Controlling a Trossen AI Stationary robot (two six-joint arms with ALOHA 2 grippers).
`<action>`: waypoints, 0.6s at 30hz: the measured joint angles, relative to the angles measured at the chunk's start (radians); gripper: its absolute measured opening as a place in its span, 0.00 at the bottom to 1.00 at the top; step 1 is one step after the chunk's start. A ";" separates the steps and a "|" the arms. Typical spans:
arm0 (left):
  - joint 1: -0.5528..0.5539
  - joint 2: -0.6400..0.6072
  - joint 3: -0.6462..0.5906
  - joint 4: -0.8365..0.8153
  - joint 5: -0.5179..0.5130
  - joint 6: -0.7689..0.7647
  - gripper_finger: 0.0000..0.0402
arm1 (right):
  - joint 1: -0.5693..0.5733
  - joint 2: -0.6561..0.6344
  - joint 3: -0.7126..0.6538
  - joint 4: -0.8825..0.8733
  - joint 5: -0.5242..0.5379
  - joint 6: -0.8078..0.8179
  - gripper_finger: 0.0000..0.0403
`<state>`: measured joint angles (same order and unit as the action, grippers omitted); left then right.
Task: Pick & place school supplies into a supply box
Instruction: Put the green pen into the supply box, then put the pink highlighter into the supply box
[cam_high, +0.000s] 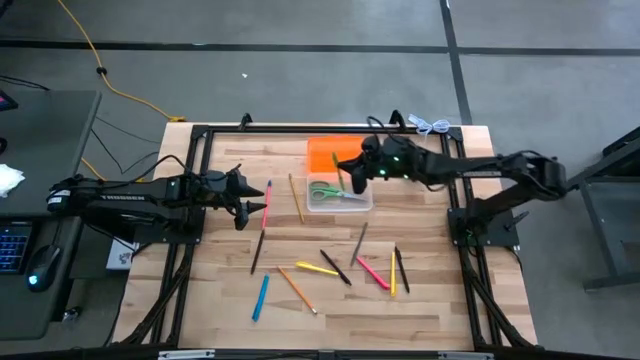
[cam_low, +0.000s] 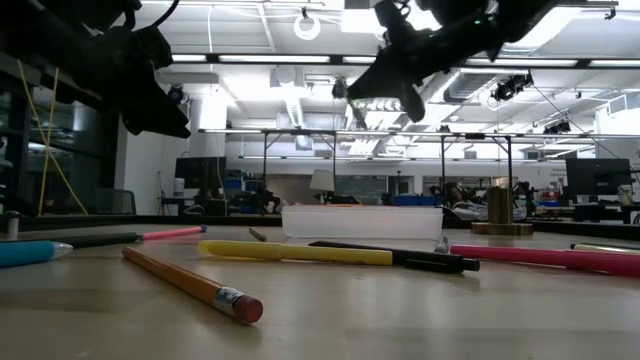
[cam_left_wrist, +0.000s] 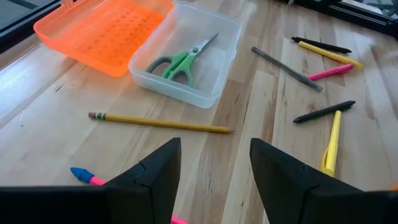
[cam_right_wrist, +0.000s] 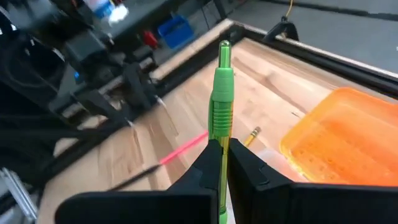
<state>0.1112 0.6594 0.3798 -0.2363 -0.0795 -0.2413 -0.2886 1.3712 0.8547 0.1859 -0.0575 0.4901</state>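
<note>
The clear supply box (cam_high: 340, 194) sits on the table with green-handled scissors (cam_left_wrist: 177, 61) lying inside it. The orange lid (cam_high: 333, 152) lies against its far side. My right gripper (cam_high: 350, 172) hovers over the box, shut on a green pen (cam_right_wrist: 221, 93). My left gripper (cam_left_wrist: 214, 163) is open, to the left of the box, above a pink pen with a blue cap (cam_high: 267, 198). A yellow pencil (cam_left_wrist: 160, 123) lies between it and the box. Other pens and pencils (cam_high: 335, 265) lie scattered on the near half of the table. My right gripper pinches the green pen between its two fingers at the pen's lower barrel (cam_right_wrist: 221, 144). The pen runs across the fingers, and its clicker end (cam_right_wrist: 224, 48) sticks out to one side of the fingertips. It is lifted clear above the box.
A blue pen (cam_high: 261, 297), an orange pencil (cam_high: 297, 289), a yellow pen (cam_high: 317, 268) and a black pen (cam_high: 336, 266) lie near the table's near edge, with pink, yellow and black pens (cam_high: 385, 270) to their right. The black frame (cam_high: 200, 130) rims the table.
</note>
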 joint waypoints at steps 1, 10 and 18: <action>0.000 0.000 0.000 0.000 0.000 0.000 0.55 | -0.003 0.021 0.025 -0.022 -0.006 -0.015 0.00; 0.000 0.000 0.000 -0.001 0.000 0.000 0.55 | -0.013 0.179 0.257 -0.214 -0.041 -0.156 0.00; 0.000 0.000 0.000 -0.001 0.000 0.000 0.55 | -0.013 0.235 0.341 -0.301 -0.052 -0.218 0.00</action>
<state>0.1110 0.6595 0.3798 -0.2376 -0.0795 -0.2417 -0.3019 1.6066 1.1961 -0.1154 -0.1094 0.2726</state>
